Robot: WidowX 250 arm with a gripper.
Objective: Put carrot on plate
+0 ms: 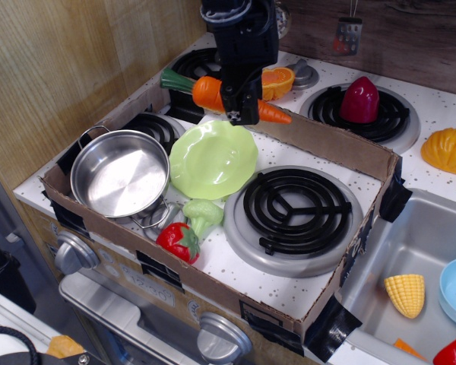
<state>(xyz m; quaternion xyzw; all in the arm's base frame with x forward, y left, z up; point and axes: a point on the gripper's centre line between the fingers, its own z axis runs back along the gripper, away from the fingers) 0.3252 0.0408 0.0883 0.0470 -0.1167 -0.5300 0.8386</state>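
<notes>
One black gripper (241, 114) hangs over the stove, fingers clamped across the middle of the carrot (210, 93), which juts out level on both sides. Just below the fingertips sits the lime-green plate (213, 160). No writing is legible from where I stand.

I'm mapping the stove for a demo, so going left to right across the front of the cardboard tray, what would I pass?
Steel pot → red strawberry → broccoli → black coil burner. The lime-green plate sits behind the broccoli, so I left it out.
</notes>
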